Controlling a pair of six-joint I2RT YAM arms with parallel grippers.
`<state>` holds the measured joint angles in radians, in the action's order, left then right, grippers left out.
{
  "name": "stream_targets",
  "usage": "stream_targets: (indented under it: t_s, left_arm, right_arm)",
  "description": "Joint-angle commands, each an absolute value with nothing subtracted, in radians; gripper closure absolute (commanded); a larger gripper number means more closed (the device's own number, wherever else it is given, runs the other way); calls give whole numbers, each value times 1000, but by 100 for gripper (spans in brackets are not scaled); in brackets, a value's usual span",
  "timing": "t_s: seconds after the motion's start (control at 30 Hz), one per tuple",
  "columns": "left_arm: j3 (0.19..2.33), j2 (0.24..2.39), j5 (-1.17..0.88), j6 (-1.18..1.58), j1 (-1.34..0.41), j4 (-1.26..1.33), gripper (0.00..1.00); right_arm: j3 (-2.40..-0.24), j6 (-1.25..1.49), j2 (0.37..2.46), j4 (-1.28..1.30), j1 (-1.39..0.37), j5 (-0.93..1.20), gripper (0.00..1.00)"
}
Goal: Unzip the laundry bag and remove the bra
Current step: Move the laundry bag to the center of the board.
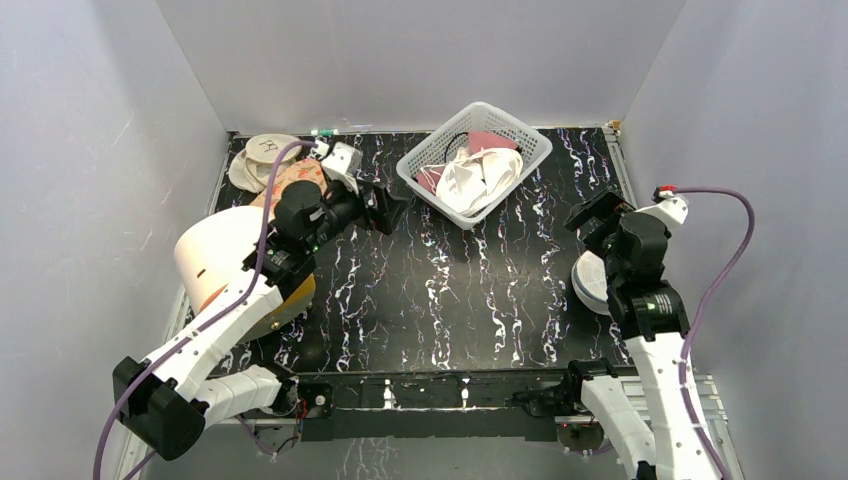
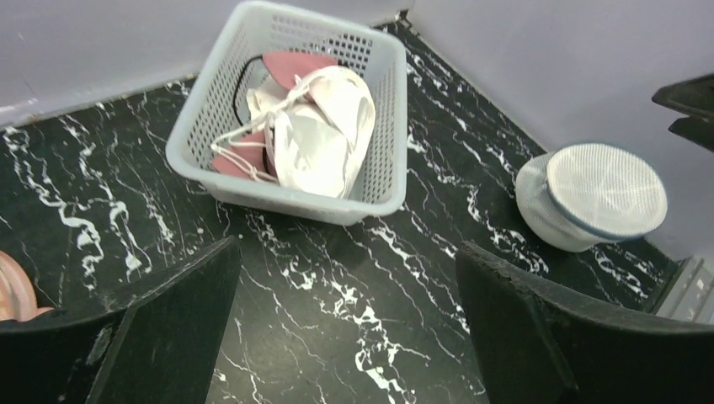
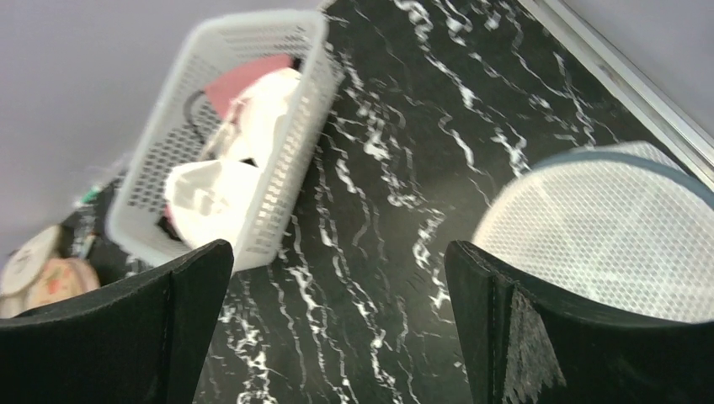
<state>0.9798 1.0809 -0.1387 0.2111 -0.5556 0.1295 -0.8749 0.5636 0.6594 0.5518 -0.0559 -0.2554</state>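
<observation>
The laundry bag (image 1: 590, 283), a small round white mesh case with a dark rim zipper, lies on the black marbled table at the right, partly hidden under my right arm. It looks zipped shut. It also shows in the left wrist view (image 2: 594, 195) and close by in the right wrist view (image 3: 606, 223). The bra is hidden. My right gripper (image 1: 597, 216) is open and empty, just above and to the left of the bag (image 3: 337, 328). My left gripper (image 1: 385, 210) is open and empty over the table at the left of the middle (image 2: 349, 320), far from the bag.
A white plastic lattice basket (image 1: 428, 193) with white cloth and dark red pieces stands at the back middle, and shows in both wrist views (image 2: 206, 126) (image 3: 290, 156). A big cream cylinder with an orange base (image 1: 215, 255) lies at the left. Peach floral pads (image 1: 297, 178) lie at the back left. Grey walls stand close round the table.
</observation>
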Motion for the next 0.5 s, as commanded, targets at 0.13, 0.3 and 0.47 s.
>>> stream_targets:
  t_s: [0.13,0.3,0.47]
  left_arm:
    - [876,1038,-110,178,-612,239,2]
    - [862,1040,-106,176,-652,255,2]
    - [855,1049,-122,192,-686,265,2]
  right_arm:
    - [-888,691,872,635,-46,-480,2]
    - [-889,786,1017,676,-42,-570,2]
    - [-868,886,1138,725,-14,-629,2]
